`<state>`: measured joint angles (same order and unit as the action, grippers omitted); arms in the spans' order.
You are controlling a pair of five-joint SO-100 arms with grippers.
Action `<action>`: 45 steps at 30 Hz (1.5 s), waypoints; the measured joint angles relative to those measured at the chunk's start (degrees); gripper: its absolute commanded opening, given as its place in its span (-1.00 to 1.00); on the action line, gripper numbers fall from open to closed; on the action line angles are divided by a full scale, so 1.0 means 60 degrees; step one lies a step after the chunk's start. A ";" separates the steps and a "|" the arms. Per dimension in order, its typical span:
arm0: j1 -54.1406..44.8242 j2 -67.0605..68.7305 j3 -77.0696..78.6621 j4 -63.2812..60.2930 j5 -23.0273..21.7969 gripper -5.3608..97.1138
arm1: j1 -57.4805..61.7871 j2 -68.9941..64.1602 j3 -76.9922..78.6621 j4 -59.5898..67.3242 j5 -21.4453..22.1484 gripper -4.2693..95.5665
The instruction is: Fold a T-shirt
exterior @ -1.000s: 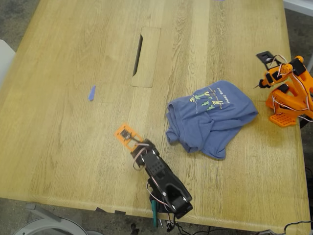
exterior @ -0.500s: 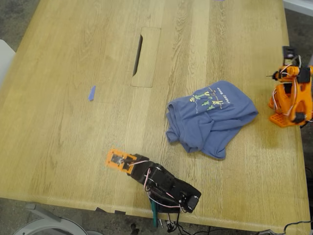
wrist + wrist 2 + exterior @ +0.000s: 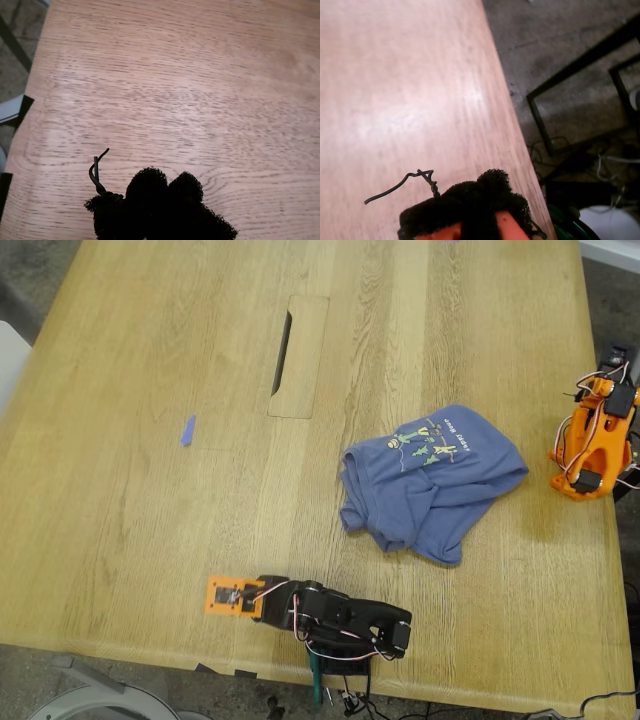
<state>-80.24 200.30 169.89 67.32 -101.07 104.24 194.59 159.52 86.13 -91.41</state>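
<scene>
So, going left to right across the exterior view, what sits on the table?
Blue tape scrap → black arm's orange gripper → cable slot → T-shirt → orange arm at the table's right edge.

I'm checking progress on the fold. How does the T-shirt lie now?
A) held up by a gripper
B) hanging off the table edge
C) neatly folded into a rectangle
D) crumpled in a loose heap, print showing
D: the T-shirt sits bunched on the table, print up, no gripper touching.
</scene>
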 measured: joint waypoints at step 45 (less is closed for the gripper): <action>-0.1685 0.0000 0.1084 0.2300 -0.0747 -0.89 | 0.1274 0.0029 0.3970 -0.2490 0.0542 -0.91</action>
<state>-90.35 200.30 176.40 81.12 -105.56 111.88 194.77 183.34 71.19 -88.15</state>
